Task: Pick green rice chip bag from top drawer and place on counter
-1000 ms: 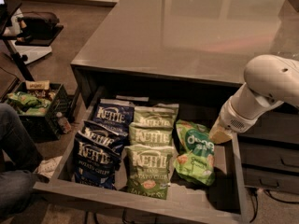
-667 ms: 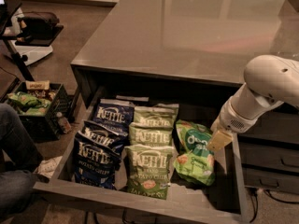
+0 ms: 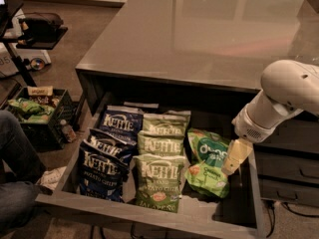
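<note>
Green rice chip bag (image 3: 207, 161): lies flat in the right part of the top drawer (image 3: 149, 216), dark-green round patch with white lettering facing up. It is crumpled at its lower end. Its left edge is just beside the olive Kettle bags (image 3: 160, 156).

Gripper (image 3: 235, 156): pale yellowish, lowered into the drawer at the bag's right edge, tilted down and to the left. It is at or against the bag's edge; contact cannot be confirmed. Whether the gripper is apart or closed cannot be told from this view. The bag is not lifted.

White arm (image 3: 284, 93): enters from the right, passing above the drawer's right side.

Top drawer: pulled fully out from under the counter (image 3: 199, 34). The olive Kettle bags lie in a column at the centre, overlapping. Dark blue Kettle bags (image 3: 107, 156) lie in a column at the left, also overlapping.

Counter: glossy grey-brown top, reflective, directly behind and above the open drawer.

Surroundings: narrower dark drawers (image 3: 289, 176) sit shut at the right, below the arm. A black crate (image 3: 40, 114) holding green packets stands on the floor at the left. A person's leg (image 3: 15, 166) in dark trousers shows at the left edge, near the drawer's front corner.
</note>
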